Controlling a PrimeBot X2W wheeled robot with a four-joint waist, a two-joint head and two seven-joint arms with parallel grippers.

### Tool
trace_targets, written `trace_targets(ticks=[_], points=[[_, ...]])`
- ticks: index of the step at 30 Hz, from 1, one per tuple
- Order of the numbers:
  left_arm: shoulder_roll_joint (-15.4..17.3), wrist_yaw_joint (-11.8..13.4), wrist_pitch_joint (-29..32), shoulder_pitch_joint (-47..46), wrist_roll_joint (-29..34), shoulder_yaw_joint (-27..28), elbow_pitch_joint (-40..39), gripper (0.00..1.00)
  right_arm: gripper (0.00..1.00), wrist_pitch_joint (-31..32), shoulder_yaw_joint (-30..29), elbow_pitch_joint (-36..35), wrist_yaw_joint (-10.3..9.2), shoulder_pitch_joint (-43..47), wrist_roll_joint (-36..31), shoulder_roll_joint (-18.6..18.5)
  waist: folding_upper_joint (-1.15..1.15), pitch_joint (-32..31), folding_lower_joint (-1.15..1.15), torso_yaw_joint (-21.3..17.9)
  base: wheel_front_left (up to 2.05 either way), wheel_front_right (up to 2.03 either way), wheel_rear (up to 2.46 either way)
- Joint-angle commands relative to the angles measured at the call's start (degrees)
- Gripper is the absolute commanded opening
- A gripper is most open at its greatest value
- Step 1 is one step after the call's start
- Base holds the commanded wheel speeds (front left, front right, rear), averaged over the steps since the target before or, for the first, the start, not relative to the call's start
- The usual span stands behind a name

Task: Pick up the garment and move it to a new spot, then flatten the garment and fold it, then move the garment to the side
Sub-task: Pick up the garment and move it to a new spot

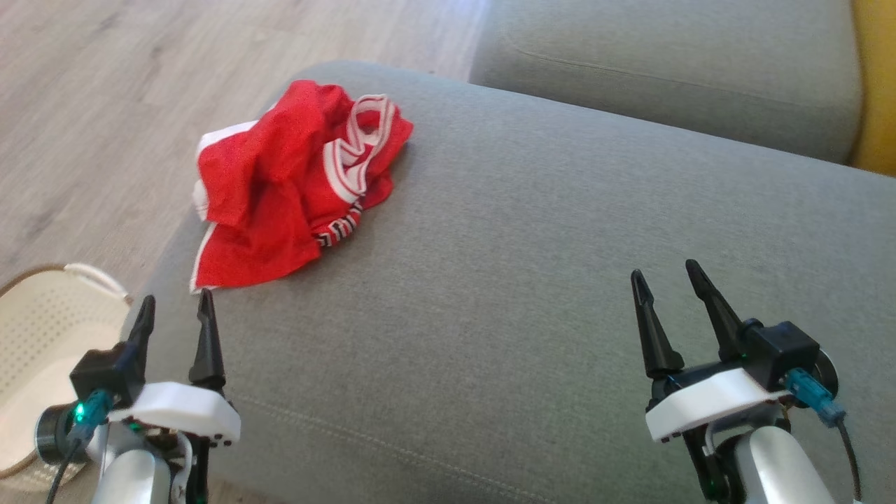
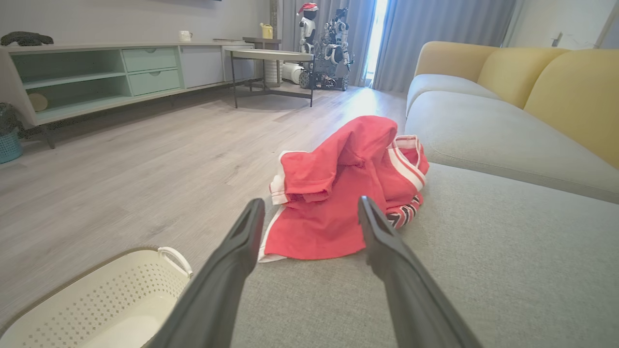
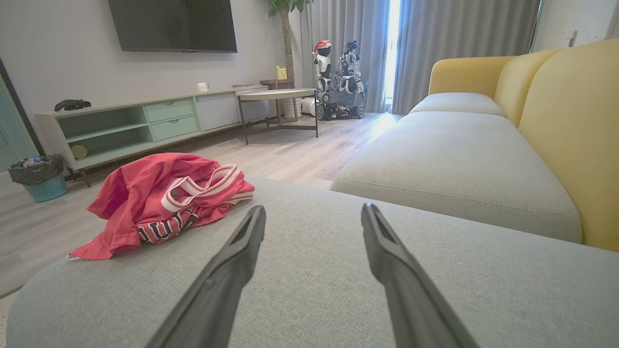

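Not started: garment unpicked.
I see the red jersey [image 1: 294,182] crumpled near the sofa cushion [image 1: 525,294] far-left edge; left tool [image 1: 176,299] and right tool [image 1: 663,269] both spread wide, empty. Pickup, flatten, fold, side-move all left.

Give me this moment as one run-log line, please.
phase: pre-grasp | garment: crumpled on sofa cushion, untouched | left gripper: open, near garment's edge | right gripper: open, empty
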Motion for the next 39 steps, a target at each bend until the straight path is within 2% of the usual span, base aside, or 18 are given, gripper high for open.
trace_targets(ticks=[1, 19, 25, 31, 39], points=[[1.27, 0.22, -0.7, -1.75, -0.11, 2.44, -2.08, 1.0, 1.0, 0.16, 1.33, -2.22, -0.04, -1.64, 0.28, -0.17, 0.0, 0.06, 0.0, 1.24, 0.0, 0.0, 0.0], [0.25, -0.52, -0.7, -2.24, 0.11, 2.67, -1.67, 1.0, 1.0, 0.6, 1.42, -2.53, -0.04, -1.83, 0.46, -0.16, 0.0, 0.28, 0.0, 1.76, 0.0, 0.0, 0.0], [-0.31, -1.62, -0.68, -7.04, -1.37, 2.54, 0.11, 1.0, 1.0, 1.98, 0.98, -4.36, -0.04, -3.32, -0.85, -0.16, 0.0, 4.06, 0.0, 0.92, 0.0, 0.0, 0.0], [1.22, -2.73, -0.31, -17.93, -3.6, 4.04, 7.13, 1.0, 1.0, 4.18, 0.79, -6.99, -0.04, -6.21, -3.02, -0.2, 0.0, 10.47, 0.0, -1.26, 0.0, 0.0, 0.0], [4.71, -4.39, 1.74, -29.69, -4.55, 4.38, 22.49, 1.0, 1.0, 5.6, 1.56, -8.53, -0.04, -8.64, -3.93, -0.79, 0.0, 15.68, 0.0, -4.98, 0.0, 0.0, 0.0]])
